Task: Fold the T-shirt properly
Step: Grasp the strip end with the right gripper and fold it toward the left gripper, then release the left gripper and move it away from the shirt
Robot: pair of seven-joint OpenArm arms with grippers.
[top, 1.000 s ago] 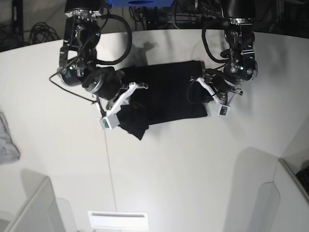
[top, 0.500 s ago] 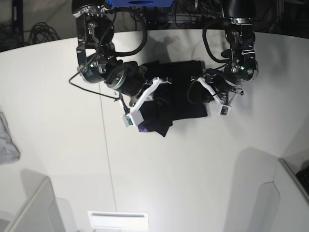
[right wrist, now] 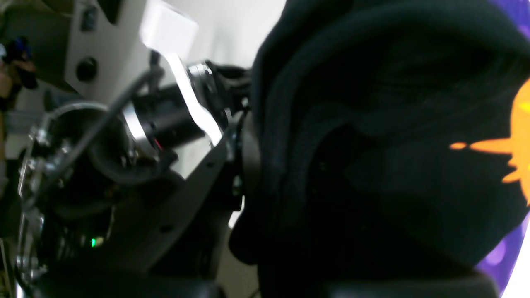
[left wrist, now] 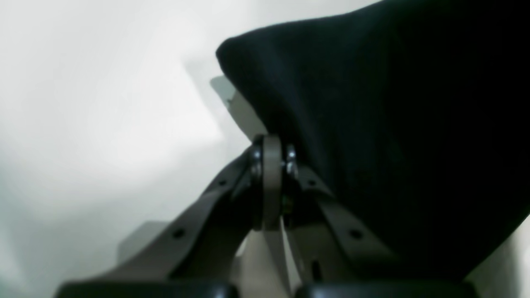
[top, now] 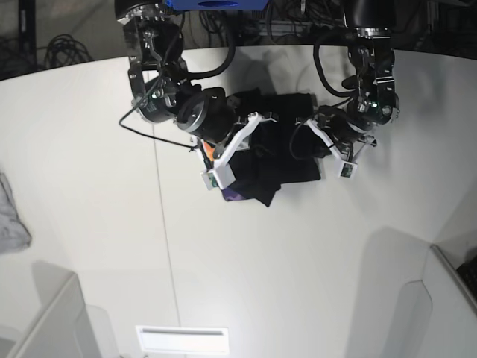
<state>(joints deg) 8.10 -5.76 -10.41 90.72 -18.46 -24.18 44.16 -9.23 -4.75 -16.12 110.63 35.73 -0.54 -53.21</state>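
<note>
- The T-shirt (top: pixel 287 145) lies bunched on the white bench (top: pixel 89 149), between the two arms, near the far edge in the base view.
- The right claw (top: pixel 242 142) is clamped on a thick gathered edge of the black cloth; its wrist view shows several rolled layers pinched between the jaws, with the orange and purple print (right wrist: pixel 513 136) turned outward.
- A flap with a bit of purple hangs below that claw, folded partway over the rest of the shirt.
- The left claw (left wrist: pixel 271 182) has its jaws together, resting at the shirt's opposite edge; black fabric lies against it, but whether any cloth is caught between the jaws cannot be told.
- The shirt looks light, limp and not slippery: it will sag and crease wherever it is unsupported, and stacked layers may slide over each other.
- Judging from this, hold it at hems or corners, pinching all layers together, and keep one edge pinned so the fold lands square.
- A small grey cloth (top: pixel 11 216) sits well apart at the bench's edge.
</note>
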